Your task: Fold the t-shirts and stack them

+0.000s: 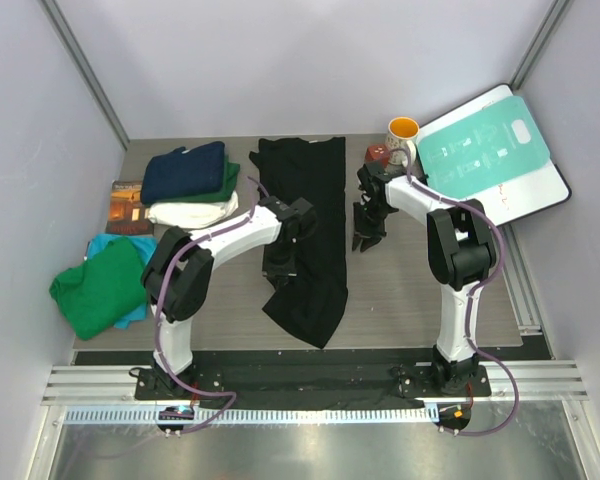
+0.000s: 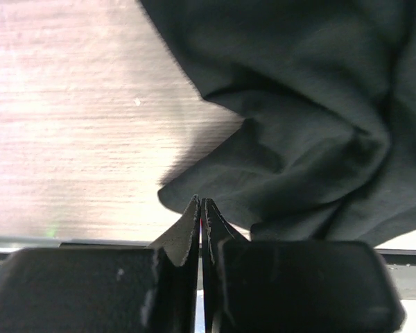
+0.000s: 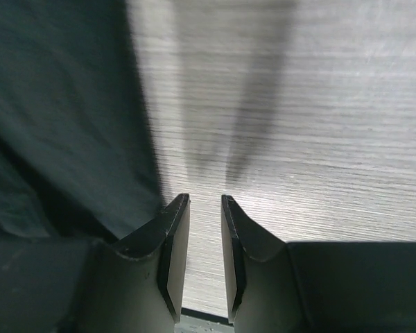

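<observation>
A black t-shirt (image 1: 310,215) lies as a long strip down the middle of the table, its near end rumpled. My left gripper (image 1: 280,268) hangs over its left edge. In the left wrist view the gripper (image 2: 202,202) is shut, with no cloth showing between the fingers, and the shirt's rumpled end (image 2: 298,104) is just beyond them. My right gripper (image 1: 366,238) is right of the shirt. In the right wrist view it (image 3: 204,198) is slightly open and empty over bare table, with the shirt's edge (image 3: 55,104) at its left. A folded stack has a navy t-shirt (image 1: 185,170) on a green one (image 1: 228,182).
A cream folded cloth (image 1: 190,211) lies under the stack. A crumpled green t-shirt (image 1: 100,285) on a teal one (image 1: 105,243) lies front left. A brown book (image 1: 128,205), a mug (image 1: 403,131) and a teal-and-white board (image 1: 490,150) stand at the back.
</observation>
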Controlling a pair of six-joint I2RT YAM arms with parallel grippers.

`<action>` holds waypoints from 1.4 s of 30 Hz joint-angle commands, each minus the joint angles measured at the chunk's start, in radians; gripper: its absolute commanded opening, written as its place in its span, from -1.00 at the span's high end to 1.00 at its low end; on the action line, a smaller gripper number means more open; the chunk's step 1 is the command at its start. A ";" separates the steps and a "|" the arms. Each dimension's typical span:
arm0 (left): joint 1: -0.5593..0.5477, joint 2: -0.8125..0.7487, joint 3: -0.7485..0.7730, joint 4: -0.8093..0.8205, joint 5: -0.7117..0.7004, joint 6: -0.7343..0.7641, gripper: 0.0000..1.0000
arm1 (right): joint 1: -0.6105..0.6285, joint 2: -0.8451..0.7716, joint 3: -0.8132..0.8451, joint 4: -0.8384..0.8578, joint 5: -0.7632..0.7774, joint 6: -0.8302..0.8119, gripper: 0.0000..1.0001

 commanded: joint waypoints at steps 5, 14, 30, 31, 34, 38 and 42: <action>-0.005 0.027 -0.005 0.057 0.038 0.075 0.99 | -0.019 -0.101 -0.102 0.029 0.023 0.015 0.39; -0.043 0.104 -0.150 0.153 0.082 0.081 0.99 | -0.033 -0.099 -0.139 0.049 0.025 0.028 0.39; -0.085 -0.065 -0.207 -0.008 0.179 0.024 0.99 | -0.034 -0.059 -0.142 0.068 -0.018 0.038 0.40; -0.089 -0.065 -0.207 -0.024 0.184 0.023 0.99 | -0.034 -0.061 -0.140 0.068 -0.018 0.038 0.39; -0.103 -0.072 -0.213 -0.041 0.188 0.011 1.00 | -0.034 -0.068 -0.146 0.068 -0.017 0.037 0.39; -0.128 -0.066 -0.241 -0.034 0.194 -0.009 1.00 | -0.034 -0.076 -0.148 0.070 -0.018 0.035 0.39; -0.155 -0.059 -0.250 -0.034 0.188 -0.020 0.99 | -0.034 -0.082 -0.152 0.073 -0.017 0.034 0.39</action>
